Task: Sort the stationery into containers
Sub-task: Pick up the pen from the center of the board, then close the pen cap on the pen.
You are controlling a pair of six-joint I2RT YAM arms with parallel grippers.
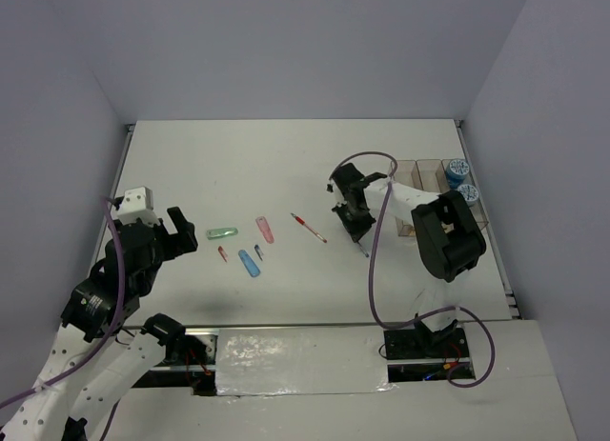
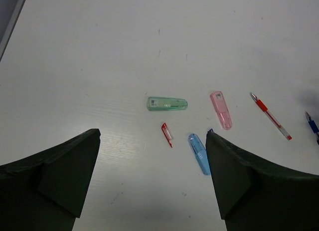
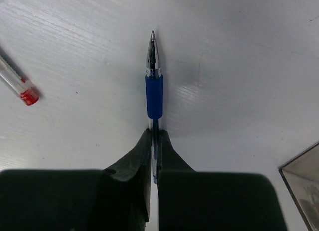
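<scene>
Blue pen clamped in right tool, near the bins, not yet in; both rolls look binned; left tool open, empty; red pen, green piece, pink piece, blue piece, pen caps to go, on table.

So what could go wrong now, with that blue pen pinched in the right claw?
The right gripper pinches the blue pen with only its fingertips, so it might swivel or slip out. The bins are narrow, so a tilted pen could catch on a wall instead of dropping in.
</scene>
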